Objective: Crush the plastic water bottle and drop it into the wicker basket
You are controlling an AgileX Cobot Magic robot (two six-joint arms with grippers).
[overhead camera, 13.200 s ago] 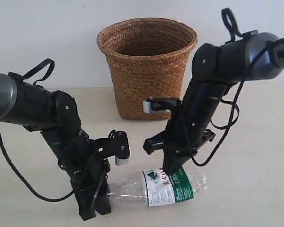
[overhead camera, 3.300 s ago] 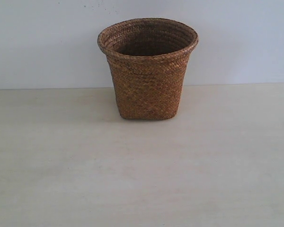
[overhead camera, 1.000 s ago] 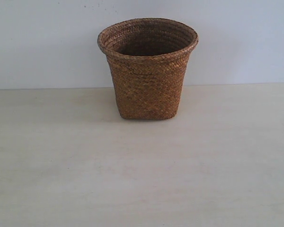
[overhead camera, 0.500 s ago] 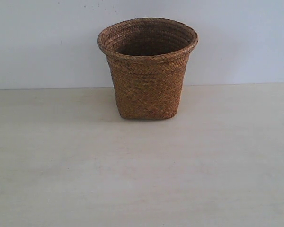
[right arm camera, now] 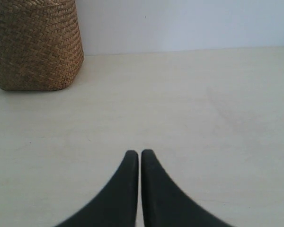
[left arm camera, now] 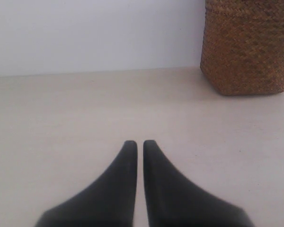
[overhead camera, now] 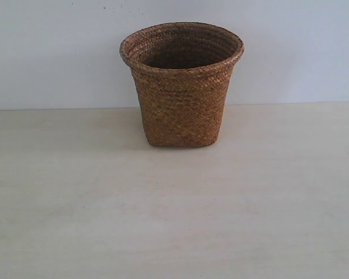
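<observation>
On the table [overhead camera: 174, 221], near the wall [overhead camera: 46, 52]: wicker basket [overhead camera: 181, 107], upright; plastic water bottle unseen, presumably inside. Left gripper [left arm camera: 137, 144], right gripper [right arm camera: 136, 153]: closed, empty, work apparently done.

Both arms withdrew from the exterior view, where they had worked low over the front of the desk [overhead camera: 174, 221]. The left hand [left arm camera: 138, 142] came off the neck end of the plastic water bottle, and the right hand [right arm camera: 139, 152] came off its labelled middle. Each hand's jaws closed to a thin slit with nothing between them. The bottle, which had lain on its side on the desk, passed out of sight.
</observation>
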